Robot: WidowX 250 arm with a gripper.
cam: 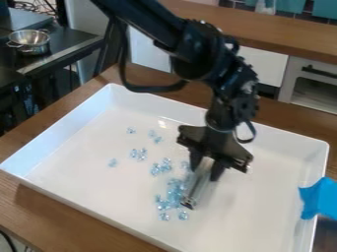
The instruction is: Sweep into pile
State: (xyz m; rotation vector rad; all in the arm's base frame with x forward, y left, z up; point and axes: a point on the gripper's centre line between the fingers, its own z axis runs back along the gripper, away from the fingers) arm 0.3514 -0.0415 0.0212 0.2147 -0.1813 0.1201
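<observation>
Wooden table, white tray on top. My gripper is clamped on a silvery tool, beside the densest blue crystals. Sweep partial, I judge: loose cluster formed; scattered stragglers remain ungathered.

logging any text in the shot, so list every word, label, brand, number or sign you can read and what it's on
None that can be read: no legible text on the white tray, the blue glove, the robot arm or the metal colander.
</observation>
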